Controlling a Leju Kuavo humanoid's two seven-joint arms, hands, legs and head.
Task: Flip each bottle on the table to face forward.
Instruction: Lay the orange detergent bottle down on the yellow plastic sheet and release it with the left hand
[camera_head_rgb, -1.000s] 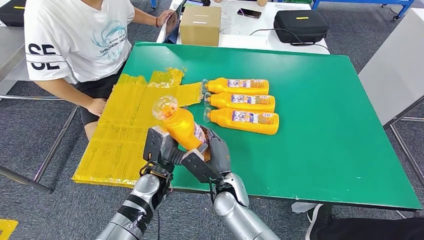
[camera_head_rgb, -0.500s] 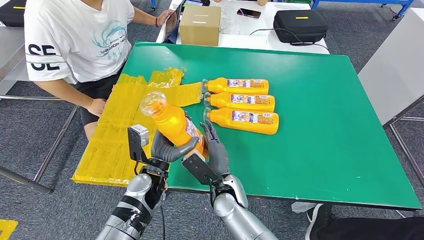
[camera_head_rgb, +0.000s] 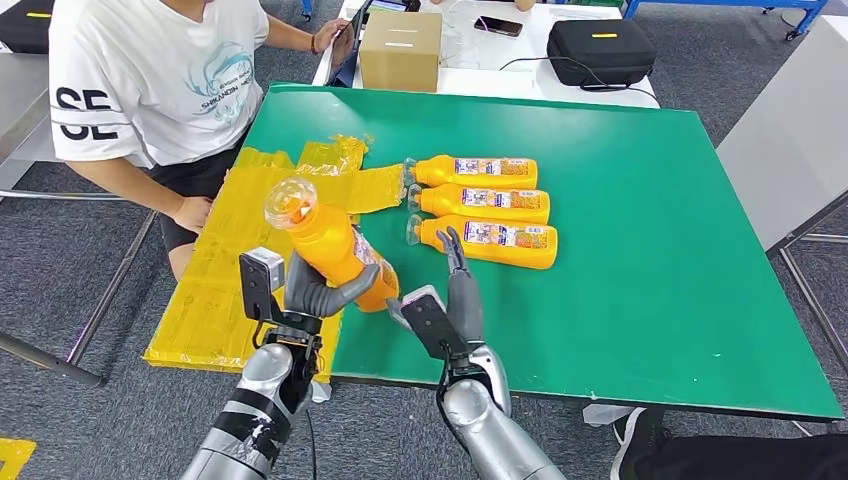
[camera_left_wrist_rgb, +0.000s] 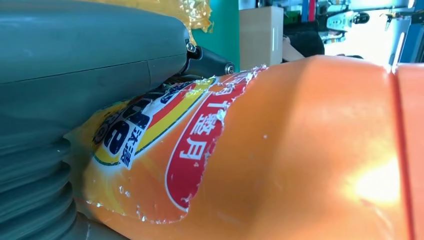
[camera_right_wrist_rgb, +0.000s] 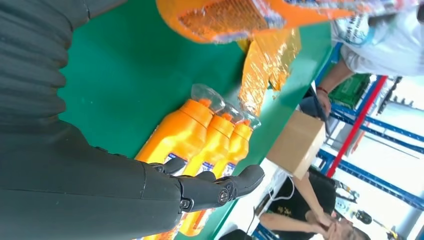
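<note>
Your left hand (camera_head_rgb: 318, 292) grips the orange bottle (camera_head_rgb: 330, 245) mid-body, lifted at ~7 o'clock of the surface (camera_head_rgb: 640, 240), cap tilted to 11; right hand (camera_head_rgb: 455, 305) spread, empty; probably rigid, slick plastic w/ peeling label—hold the waist.

Orange bottles (camera_head_rgb: 487, 205) with clear caps, green table (camera_head_rgb: 640, 200), yellow sheet (camera_head_rgb: 230, 270).

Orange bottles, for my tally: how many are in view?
4: three orange bottles lie side by side on the green table; the fourth is gripped by the left hand.
</note>
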